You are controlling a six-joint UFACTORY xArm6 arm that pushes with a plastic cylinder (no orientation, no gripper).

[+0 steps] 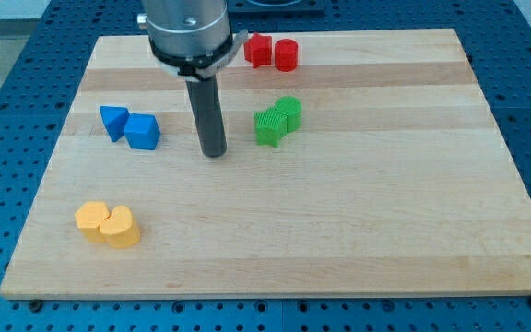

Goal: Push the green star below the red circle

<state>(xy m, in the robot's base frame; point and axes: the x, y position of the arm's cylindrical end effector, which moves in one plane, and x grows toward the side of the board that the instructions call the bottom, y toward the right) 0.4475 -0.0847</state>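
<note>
Green star [269,126] right of my tip [214,153]

Board [358,231] — pale wood in joined strips, visible grain, smooth with a low satin sheen. Surrounding bench [26,101]: blue, matt, perforated with a regular hole grid. Rod [212,115] dark, smooth, faintly glossy; collar above it [187,28] grey metal, dull shine. Green star [269,125] and green block beside it [289,111] — plastic, finely ribbed faces. Red [286,54], blue [142,131] and yellow [118,227] blocks: plastic, matt, smoother.
</note>
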